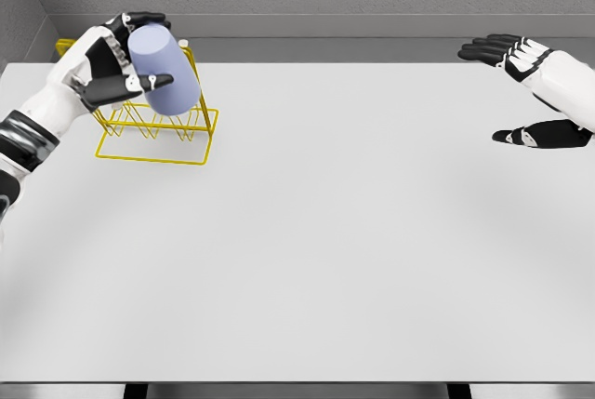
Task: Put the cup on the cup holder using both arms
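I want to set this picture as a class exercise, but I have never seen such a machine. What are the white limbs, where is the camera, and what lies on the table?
It is a simulator's render, seen from a camera on a humanoid robot's head, looking down at a white table. The white limbs are its two arms, each ending in a five-finger hand. The left hand has its fingers closed around a pale blue cup, held tilted over a yellow wire cup holder standing on the table's far left. The right hand hangs at the right edge, fingers spread, holding nothing.
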{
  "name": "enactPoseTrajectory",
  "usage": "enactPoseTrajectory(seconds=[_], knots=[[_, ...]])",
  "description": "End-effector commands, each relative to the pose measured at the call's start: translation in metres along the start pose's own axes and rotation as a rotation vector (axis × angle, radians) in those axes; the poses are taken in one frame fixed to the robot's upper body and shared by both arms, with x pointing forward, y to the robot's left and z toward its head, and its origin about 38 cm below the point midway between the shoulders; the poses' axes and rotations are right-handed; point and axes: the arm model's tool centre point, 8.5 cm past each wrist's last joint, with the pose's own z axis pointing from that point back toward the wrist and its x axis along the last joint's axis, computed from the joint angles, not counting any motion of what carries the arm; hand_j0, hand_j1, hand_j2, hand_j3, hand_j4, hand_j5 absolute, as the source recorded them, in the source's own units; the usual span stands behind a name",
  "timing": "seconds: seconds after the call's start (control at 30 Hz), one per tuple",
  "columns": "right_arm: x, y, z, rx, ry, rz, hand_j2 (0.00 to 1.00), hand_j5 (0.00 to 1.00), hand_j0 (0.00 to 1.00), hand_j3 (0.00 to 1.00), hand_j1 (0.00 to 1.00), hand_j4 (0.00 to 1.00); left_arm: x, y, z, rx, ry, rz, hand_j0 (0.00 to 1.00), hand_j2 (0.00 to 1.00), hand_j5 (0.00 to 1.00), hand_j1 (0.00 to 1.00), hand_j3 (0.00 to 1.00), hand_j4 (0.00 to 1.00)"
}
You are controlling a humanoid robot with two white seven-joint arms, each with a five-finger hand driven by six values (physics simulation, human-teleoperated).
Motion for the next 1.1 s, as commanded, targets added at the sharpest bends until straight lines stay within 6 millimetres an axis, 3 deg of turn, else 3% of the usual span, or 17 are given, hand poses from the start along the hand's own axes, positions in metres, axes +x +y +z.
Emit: enactPoseTrajectory(seconds=[0.0, 0.43, 0.53, 0.63, 0.87, 0.97, 1.07], knots=[[0.000, 0.000, 0.000, -0.004, -0.001, -0.006, 1.00, 1.00, 1.00, 1.00, 1.00, 1.00, -0.002, -0.001, 0.000, -0.003, 0.017, 0.006, 0.99, 0.99, 0.99, 0.99, 0.99, 0.99], [0.000, -0.001, 0.000, -0.005, 0.000, -0.005, 1.00, 1.00, 1.00, 1.00, 1.00, 1.00, 0.001, 0.000, -0.002, -0.005, 0.017, 0.004, 1.00, 1.00, 1.00, 1.00, 1.00, 1.00], [0.000, -0.001, 0.000, -0.005, 0.000, -0.005, 1.00, 1.00, 1.00, 1.00, 1.00, 1.00, 0.002, -0.001, -0.002, -0.007, 0.015, 0.002, 0.97, 0.97, 0.97, 0.97, 0.97, 0.97], [0.000, -0.001, 0.000, -0.005, 0.000, -0.005, 1.00, 1.00, 1.00, 1.00, 1.00, 1.00, 0.004, -0.002, -0.002, -0.012, 0.002, -0.001, 0.87, 0.87, 0.87, 0.87, 0.87, 0.87], [0.000, -0.001, 0.000, -0.005, 0.000, -0.005, 1.00, 1.00, 1.00, 1.00, 1.00, 1.00, 0.020, -0.010, -0.002, -0.040, -0.050, -0.020, 0.86, 0.86, 0.86, 0.86, 0.86, 0.86], [0.000, -0.001, 0.000, -0.006, -0.001, -0.006, 1.00, 1.00, 1.00, 1.00, 1.00, 1.00, 0.023, -0.007, 0.004, -0.038, -0.078, -0.033, 0.87, 0.87, 0.87, 0.87, 0.87, 0.87], [0.000, -0.001, 0.000, -0.005, 0.001, -0.006, 1.00, 1.00, 1.00, 1.00, 1.00, 1.00, 0.021, -0.006, 0.027, -0.051, -0.099, -0.077, 0.95, 0.95, 0.95, 0.95, 0.95, 0.95]])
